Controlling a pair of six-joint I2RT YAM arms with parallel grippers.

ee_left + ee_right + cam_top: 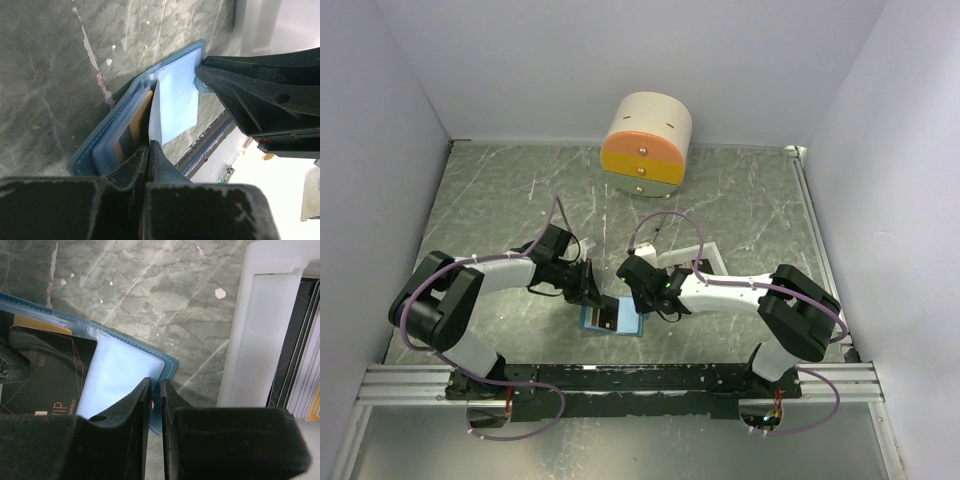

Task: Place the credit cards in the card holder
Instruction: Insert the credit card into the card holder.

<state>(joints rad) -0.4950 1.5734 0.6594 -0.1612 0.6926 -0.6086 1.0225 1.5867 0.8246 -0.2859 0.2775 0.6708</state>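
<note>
Open card holder lies flat on the table, just beside the white tray. Right gripper is clamped on the holder's edge facing the tray, blue rim caught between its fingers. On the side away from the tray, left gripper pinches a black card over the holder's pockets. An orange card sits tucked in a slot, and more cards stand inside the tray.

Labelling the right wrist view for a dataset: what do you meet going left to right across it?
black credit card → card holder bare flap → tabletop → white tray → stacked cards
</note>
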